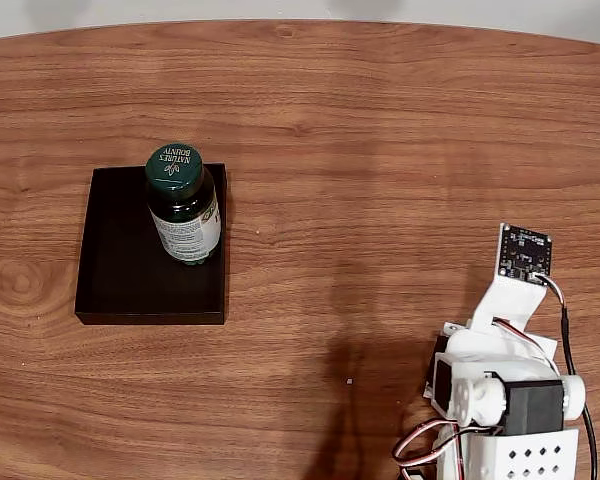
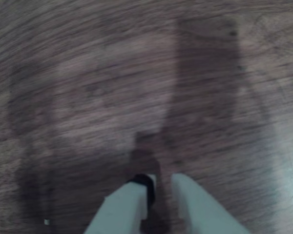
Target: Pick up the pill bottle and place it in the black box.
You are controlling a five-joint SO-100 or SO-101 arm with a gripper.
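Pill bottle: rigid, small, probably light, its smooth wall and glossy label likely slippery, best taken across the body below the dark green cap; it stands upright in the upper right corner of the black box, left of centre in the fixed view. Gripper: lower middle of the blurred wrist view, fingers nearly together, grasping nothing, over bare wood; the fixed view adds the arm's base at lower right, well apart from the box.

The pill bottle in the fixed view carries "NATURE'S BOUNTY" on its dark green cap, printed upside down, top toward six o'clock. Its white label shows fine print too small to read.
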